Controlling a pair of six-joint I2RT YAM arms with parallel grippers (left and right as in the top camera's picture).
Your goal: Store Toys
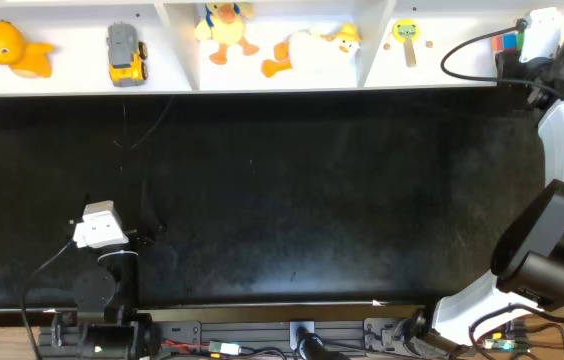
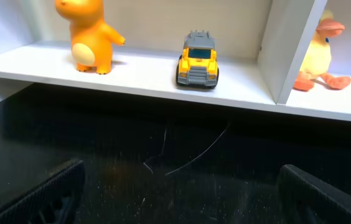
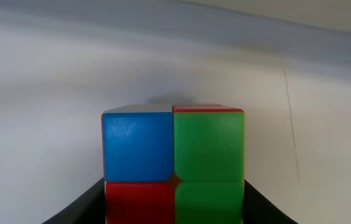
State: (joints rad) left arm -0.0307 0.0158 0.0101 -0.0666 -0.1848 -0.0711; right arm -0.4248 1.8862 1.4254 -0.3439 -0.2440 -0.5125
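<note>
Sitting clamped in right tool (image 3: pixel 174 208): cube (image 3: pixel 173 155)

On the shelf (image 2: pixel 132 78) the truck (image 2: pixel 197 59) stands right of the figure (image 2: pixel 88 34), duck (image 2: pixel 322 53) seemingly past a divider (image 2: pixel 290 50).

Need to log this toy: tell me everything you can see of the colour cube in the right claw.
The colour cube is a two-by-two puzzle of glossy plastic. Its near face shows blue and green tiles above, red and green below. It sits square, gripped at its lower sides by the right claw, before a white surface; whether it rests on anything is hidden.
</note>
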